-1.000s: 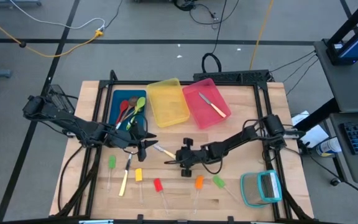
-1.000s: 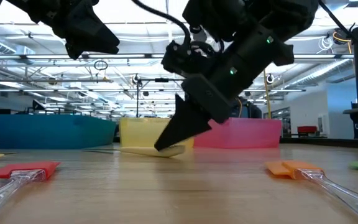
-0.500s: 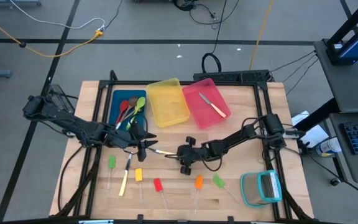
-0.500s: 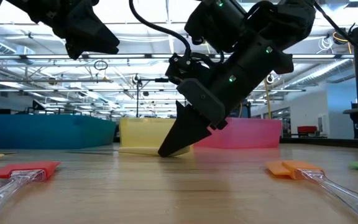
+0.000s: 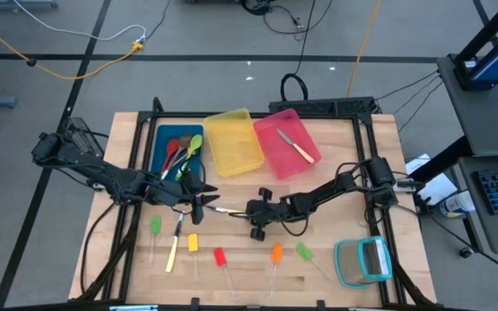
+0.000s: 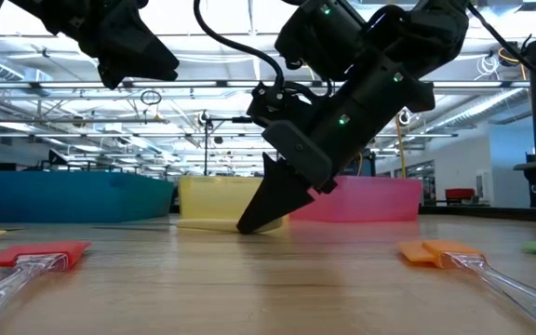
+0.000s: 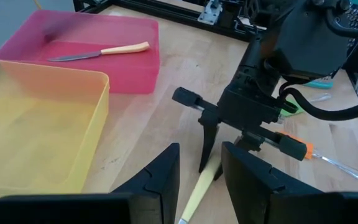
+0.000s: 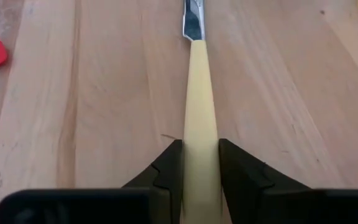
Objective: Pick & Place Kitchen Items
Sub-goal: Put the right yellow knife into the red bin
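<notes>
Right gripper [image 8: 194, 165] | straddling, apparently gripping yellow-handled knife [image 8: 197, 124] | table centre

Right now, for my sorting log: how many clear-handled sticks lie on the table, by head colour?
Green sticks: 2
Yellow stick: 1
Red stick: 1
Orange stick: 1
Total: 5

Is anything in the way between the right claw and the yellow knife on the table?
No. The right gripper is already down at the knife, its fingers on either side of the yellow handle with nothing between. The left gripper hovers beside the blade end.
</notes>
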